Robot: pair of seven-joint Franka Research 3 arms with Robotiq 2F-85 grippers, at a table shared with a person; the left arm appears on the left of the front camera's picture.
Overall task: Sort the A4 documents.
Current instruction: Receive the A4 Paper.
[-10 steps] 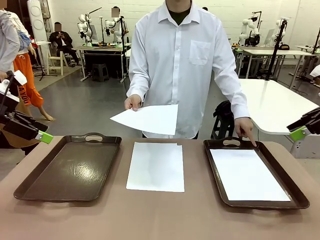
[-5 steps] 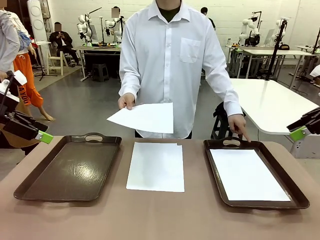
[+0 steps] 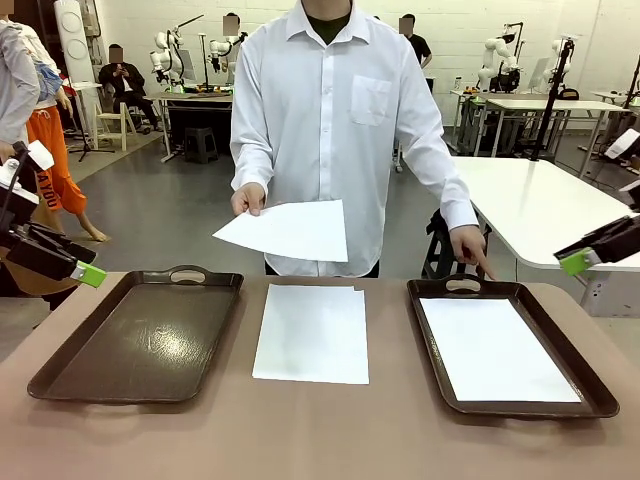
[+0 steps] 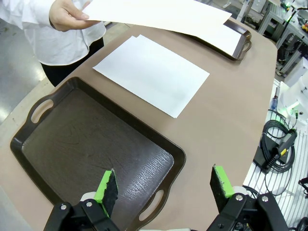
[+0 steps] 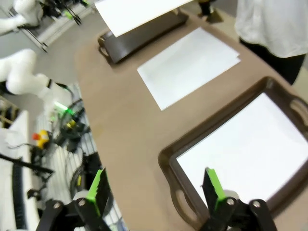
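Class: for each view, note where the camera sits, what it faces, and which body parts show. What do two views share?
Front view: between the arms, facing the person across the table; left gripper and right gripper at the sides.
Left wrist view: on the left arm, looking down at the empty tray; open fingers, person's hand.
Right wrist view: on the right arm, looking down at the tray holding paper; open fingers.
Shared: both wrist views show the paper stack.
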